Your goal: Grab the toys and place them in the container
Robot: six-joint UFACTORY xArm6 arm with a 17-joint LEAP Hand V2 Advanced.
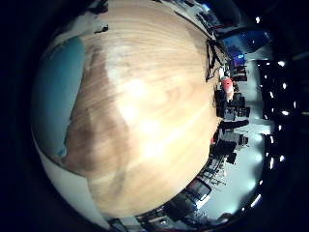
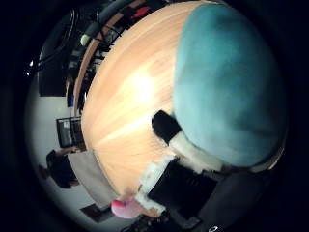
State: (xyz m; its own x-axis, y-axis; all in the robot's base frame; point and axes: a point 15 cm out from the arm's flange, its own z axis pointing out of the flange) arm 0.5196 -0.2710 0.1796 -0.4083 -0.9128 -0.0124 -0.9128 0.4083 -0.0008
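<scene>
A soft teal toy [image 2: 227, 92] fills much of the thumb side palm view, right up against my palm. Its edge also shows in the little finger side view as a teal toy [image 1: 60, 92] casting a broad shadow on the wooden table [image 1: 159, 111] well below. One of the right hand's fingers [image 2: 186, 145], white with a black tip, lies curled against the toy's side. The right hand [image 2: 178, 183] appears shut on it. No container shows in either view.
A small pink rounded thing [image 2: 126, 208] sits by the table's edge, beside the hand's body. Beyond the table's rim are dark chairs and room furniture [image 1: 231, 106], with a small red thing [image 1: 227, 84] among them.
</scene>
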